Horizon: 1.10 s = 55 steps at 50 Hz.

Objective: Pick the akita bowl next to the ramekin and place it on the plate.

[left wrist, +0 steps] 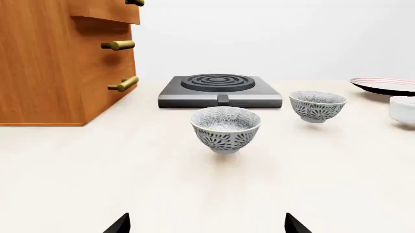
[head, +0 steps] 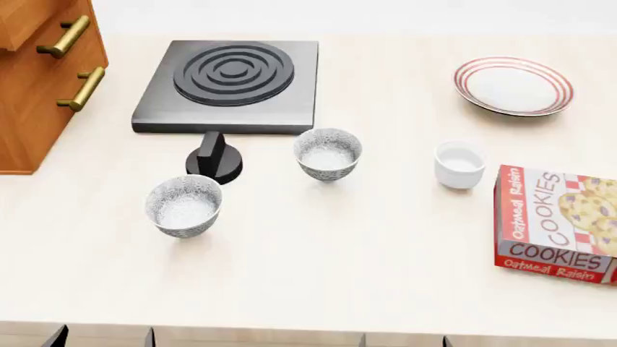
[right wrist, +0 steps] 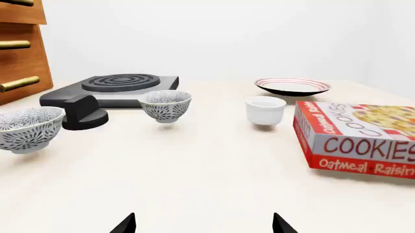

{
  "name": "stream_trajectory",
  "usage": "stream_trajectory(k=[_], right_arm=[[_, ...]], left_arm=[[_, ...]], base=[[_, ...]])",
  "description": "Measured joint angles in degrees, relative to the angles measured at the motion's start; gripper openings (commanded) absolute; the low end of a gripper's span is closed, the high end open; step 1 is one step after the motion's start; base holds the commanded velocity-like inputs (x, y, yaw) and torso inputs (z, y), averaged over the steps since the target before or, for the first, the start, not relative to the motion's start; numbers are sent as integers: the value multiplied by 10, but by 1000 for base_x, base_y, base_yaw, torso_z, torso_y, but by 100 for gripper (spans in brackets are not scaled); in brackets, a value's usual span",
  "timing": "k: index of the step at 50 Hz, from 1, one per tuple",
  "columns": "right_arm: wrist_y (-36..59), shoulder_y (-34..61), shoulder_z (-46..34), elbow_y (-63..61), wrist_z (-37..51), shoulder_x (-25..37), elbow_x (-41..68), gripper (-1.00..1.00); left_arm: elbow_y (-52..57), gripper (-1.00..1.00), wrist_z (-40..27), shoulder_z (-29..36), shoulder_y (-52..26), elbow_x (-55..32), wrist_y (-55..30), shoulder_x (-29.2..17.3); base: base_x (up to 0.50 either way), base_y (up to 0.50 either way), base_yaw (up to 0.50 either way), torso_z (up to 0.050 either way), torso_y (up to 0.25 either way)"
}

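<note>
Both tools, left tool [left wrist: 207, 225] and right tool [right wrist: 204, 224], are sitting open and empty at the counter's [head: 318, 253] front edge; the bowl [head: 328, 153] is standing mid-counter beside the ramekin [head: 460, 164].

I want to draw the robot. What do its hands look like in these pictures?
Hardly any of them shows. Each wrist camera catches only two dark, nearly black pointed fingertips: the left gripper and the right gripper. They look like small flat triangles with sharp corners. From the head camera, only small dark bits show along the lower edge. No arms, cables or markings can be seen.
</note>
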<state>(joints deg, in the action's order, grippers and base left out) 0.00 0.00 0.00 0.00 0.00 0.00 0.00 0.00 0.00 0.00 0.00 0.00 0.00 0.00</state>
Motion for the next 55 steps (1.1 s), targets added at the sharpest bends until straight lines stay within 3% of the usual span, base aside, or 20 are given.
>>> stream_trajectory(k=[24, 34, 43, 55], right_arm=[[-10, -1, -40, 1, 31, 29, 14, 100], [15, 3, -50, -21, 41, 39, 22, 100], [137, 33, -37, -138, 54, 54, 57, 100], [335, 129, 9, -276, 71, 94, 110, 100]], left_arm=[[-2, 100, -31, 32, -1, -29, -4, -28], [24, 100, -41, 50, -5, -28, -42, -42], [126, 100, -44, 61, -36, -33, -157, -59], [250, 100, -40, 38, -153, -62, -364, -86]], base=[[0, 0, 0, 0, 0], [0, 0, 0, 0, 0], [0, 0, 0, 0, 0], [0, 0, 0, 0, 0]])
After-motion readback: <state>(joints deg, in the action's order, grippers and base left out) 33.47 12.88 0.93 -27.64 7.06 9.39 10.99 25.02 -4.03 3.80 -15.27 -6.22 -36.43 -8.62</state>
